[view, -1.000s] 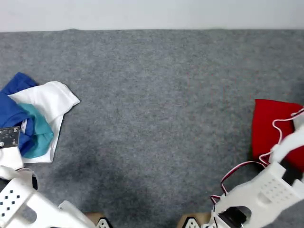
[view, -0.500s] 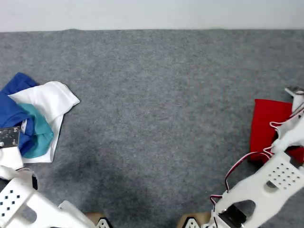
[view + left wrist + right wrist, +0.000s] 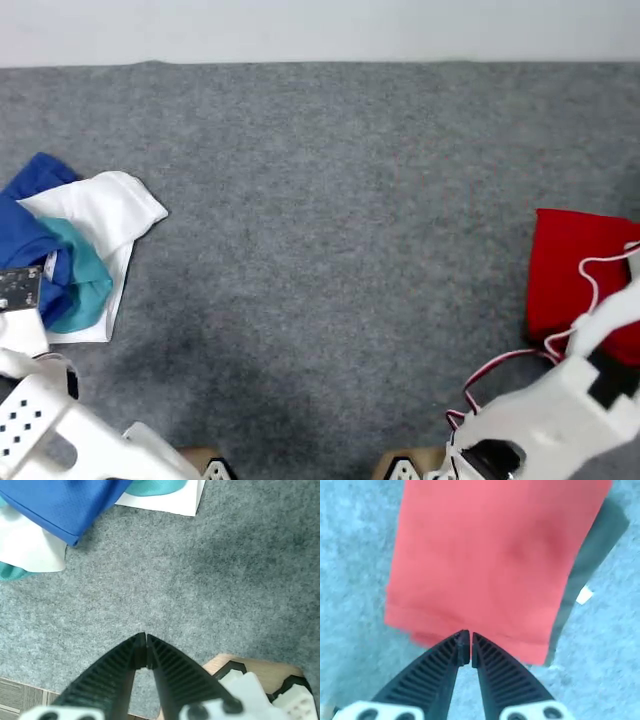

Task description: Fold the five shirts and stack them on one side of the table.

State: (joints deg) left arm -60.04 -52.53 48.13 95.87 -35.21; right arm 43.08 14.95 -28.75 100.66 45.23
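Fingers (image 3: 445,656) tip to tip over red shirt (image 3: 495,555) edge

White plastic arms (image 3: 40,430) with dotted hole patterns carry red and white cables (image 3: 503,356) and end in black ribbed jaws.

table cover (image 3: 350,200): grey felt-like cloth, rough, matt. red shirt (image 3: 565,265): smooth matt cloth, with dark cloth (image 3: 600,540) under it. blue shirt (image 3: 55,502): fine mesh knit, slight sheen. white shirt (image 3: 105,210) and teal shirt (image 3: 85,280): plain soft cloth. left gripper (image 3: 146,645) and right gripper (image 3: 467,642): black matt plastic, ribbed inner faces. arm shells (image 3: 560,410): white plastic. wood board (image 3: 260,666): pale, smooth.
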